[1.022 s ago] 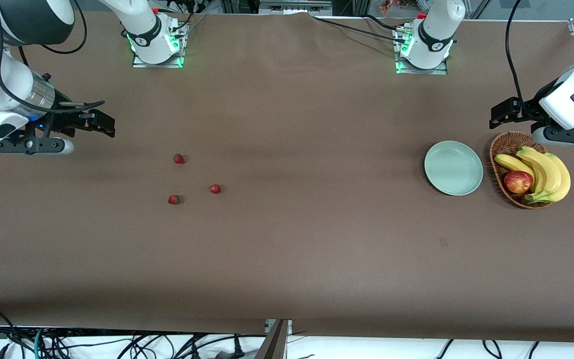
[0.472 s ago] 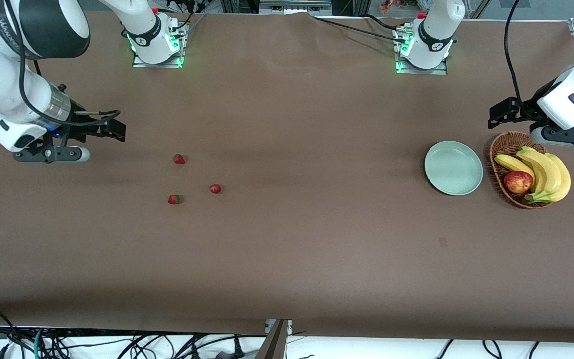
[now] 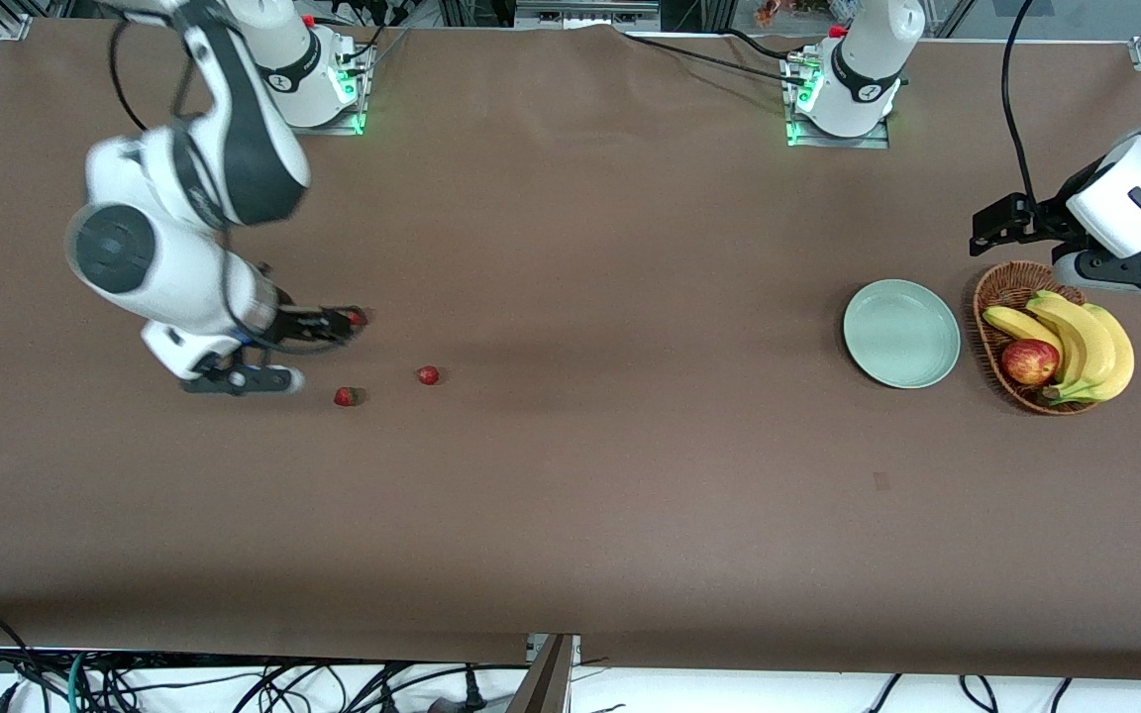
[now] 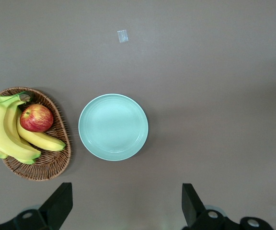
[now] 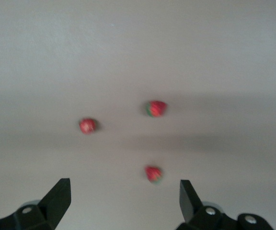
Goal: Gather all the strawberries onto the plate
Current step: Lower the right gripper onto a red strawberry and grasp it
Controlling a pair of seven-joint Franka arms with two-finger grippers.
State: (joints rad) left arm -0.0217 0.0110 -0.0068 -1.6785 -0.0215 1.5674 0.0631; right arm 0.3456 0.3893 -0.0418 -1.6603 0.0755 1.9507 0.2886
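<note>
The brown table (image 3: 570,495) carries everything. The right arm reaches down over its own end of the table, and the right gripper (image 3: 338,322) is still high up, moving down toward the strawberry (image 3: 360,317) farthest from the front camera, its jaws spread wide with nothing between them (the right wrist view shows both fingers (image 5: 56,199) well apart). The left gripper (image 3: 1001,226) waits in the air at the basket's twelve o'clock, jaws also wide and empty.

The wicker basket (image 3: 991,297) sits at the left arm's end, holding bananas (image 3: 1086,342) and an apple (image 3: 1029,360). Just beside it, at its nine o'clock, lies the mint-green plate (image 3: 901,333), bare.

A second strawberry (image 3: 428,375) lies at four o'clock from the first; the third strawberry (image 3: 346,397) lies at its six o'clock. All three are well apart from the plate.
</note>
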